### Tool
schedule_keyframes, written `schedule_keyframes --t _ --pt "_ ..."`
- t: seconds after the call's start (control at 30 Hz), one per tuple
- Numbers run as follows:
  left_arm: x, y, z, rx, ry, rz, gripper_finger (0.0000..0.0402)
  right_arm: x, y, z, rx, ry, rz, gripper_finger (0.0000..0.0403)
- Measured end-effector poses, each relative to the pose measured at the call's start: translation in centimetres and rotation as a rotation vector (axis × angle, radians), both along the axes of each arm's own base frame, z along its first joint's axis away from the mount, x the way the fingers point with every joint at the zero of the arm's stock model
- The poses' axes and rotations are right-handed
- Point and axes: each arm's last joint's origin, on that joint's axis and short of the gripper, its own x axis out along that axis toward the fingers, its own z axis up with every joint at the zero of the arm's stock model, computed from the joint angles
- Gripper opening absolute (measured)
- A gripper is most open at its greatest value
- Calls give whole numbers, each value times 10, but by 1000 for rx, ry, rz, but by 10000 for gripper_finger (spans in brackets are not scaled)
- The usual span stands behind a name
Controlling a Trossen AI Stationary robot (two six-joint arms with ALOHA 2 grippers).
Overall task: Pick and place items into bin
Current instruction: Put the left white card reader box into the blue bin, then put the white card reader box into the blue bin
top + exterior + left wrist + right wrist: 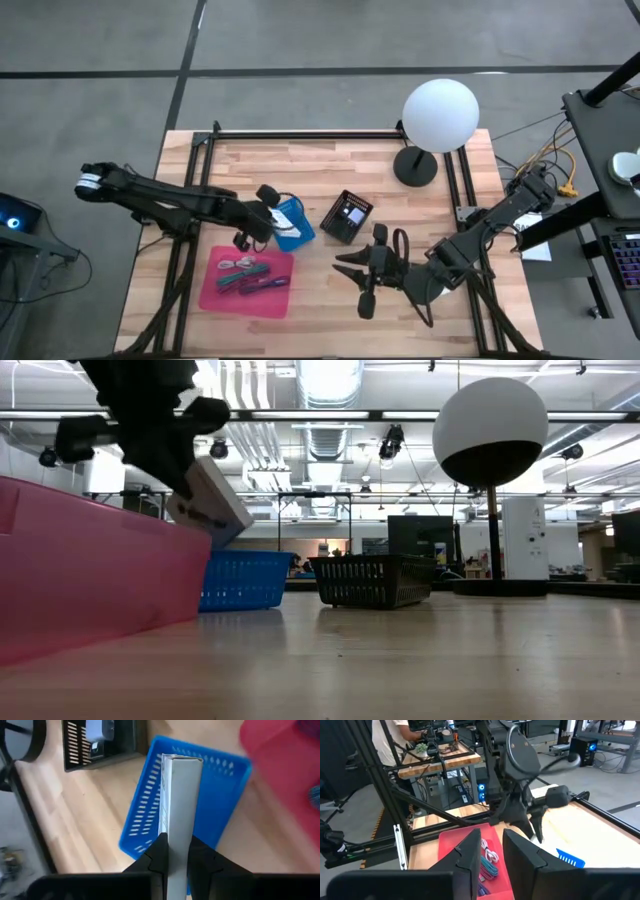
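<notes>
A pink tray near the table's front left holds teal and purple cords and a white cord. A blue basket and a black basket stand mid-table; the black one has a pale item in it. My left gripper hovers over the blue basket, shut on a thin grey-white flat box. My right gripper is nearly shut, high over bare wood right of the tray, touching nothing. My left gripper pinches the flat box between its two fingers, one on each broad face, at the box's near end. The box sticks out past the fingertips. It is lifted clear above the blue basket and tilts downward in the low view.
A white globe lamp on a black round base stands at the table's far right. Black frame rails run along the table's left, far and right sides. Bare wood lies between the baskets and the near edge.
</notes>
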Motion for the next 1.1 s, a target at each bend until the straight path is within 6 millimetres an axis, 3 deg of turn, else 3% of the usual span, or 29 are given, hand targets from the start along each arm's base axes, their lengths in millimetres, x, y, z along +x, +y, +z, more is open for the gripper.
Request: schedule_keyframes --t 0.17,0.5,0.93,1.1 --pt "13 1 -10 134 62 -21 24 0 0 0 3 0 -1 69" --pt "33 -1 -25 213 143 -80 27 0 0 0 10 -2 -3 66" --pt "34 -1 -17 215 79 -55 205 0 0 -3 -5 18 -3 63" --pt "33 -1 0 194 2 12 242 -2 1 -3 -8 23 1 59"
